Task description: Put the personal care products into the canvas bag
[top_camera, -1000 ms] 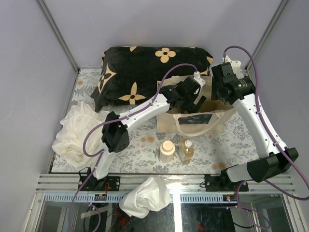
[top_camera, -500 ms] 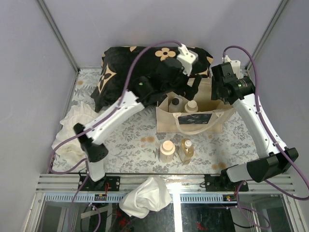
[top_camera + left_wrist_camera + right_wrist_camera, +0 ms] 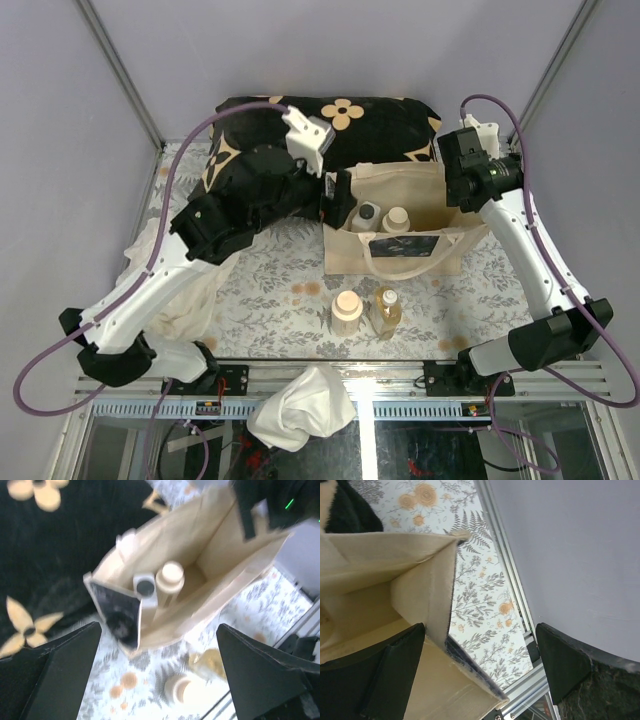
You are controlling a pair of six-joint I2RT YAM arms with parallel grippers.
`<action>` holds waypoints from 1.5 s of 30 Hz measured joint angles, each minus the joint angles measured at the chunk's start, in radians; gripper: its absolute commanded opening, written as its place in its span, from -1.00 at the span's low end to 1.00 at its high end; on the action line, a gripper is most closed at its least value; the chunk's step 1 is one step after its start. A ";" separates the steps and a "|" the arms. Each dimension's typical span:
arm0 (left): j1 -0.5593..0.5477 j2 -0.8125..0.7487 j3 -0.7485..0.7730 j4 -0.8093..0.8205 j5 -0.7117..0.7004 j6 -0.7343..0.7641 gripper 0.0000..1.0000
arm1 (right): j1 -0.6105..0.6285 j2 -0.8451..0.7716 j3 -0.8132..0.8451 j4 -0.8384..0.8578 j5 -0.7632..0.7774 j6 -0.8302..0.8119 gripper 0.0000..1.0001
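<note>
Beige canvas bag (image 3: 345,255) holding two bottles (image 3: 170,575) sits beneath the left hand (image 3: 157,627), spread wide, empty.

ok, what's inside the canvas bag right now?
Two bottles stand in the canvas bag: the white squarish bottle with dark cap and a cream round bottle. The bag's near wall covers their lower parts and the floor beneath.
</note>
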 measured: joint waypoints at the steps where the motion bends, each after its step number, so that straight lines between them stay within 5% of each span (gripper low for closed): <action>1: -0.002 -0.025 -0.056 -0.004 -0.001 -0.012 0.99 | -0.005 0.000 0.000 0.000 0.006 -0.003 0.99; 7: -0.044 -0.117 -0.343 -0.060 0.008 -0.098 0.99 | -0.042 0.000 0.000 0.000 0.018 -0.023 0.98; 14: -0.147 -0.108 -0.492 -0.062 0.028 -0.152 0.99 | -0.055 0.000 0.000 0.001 0.014 -0.026 0.98; 45: -0.284 0.228 -0.590 0.024 0.016 -0.156 0.99 | -0.063 -0.041 -0.027 -0.001 0.013 -0.026 0.99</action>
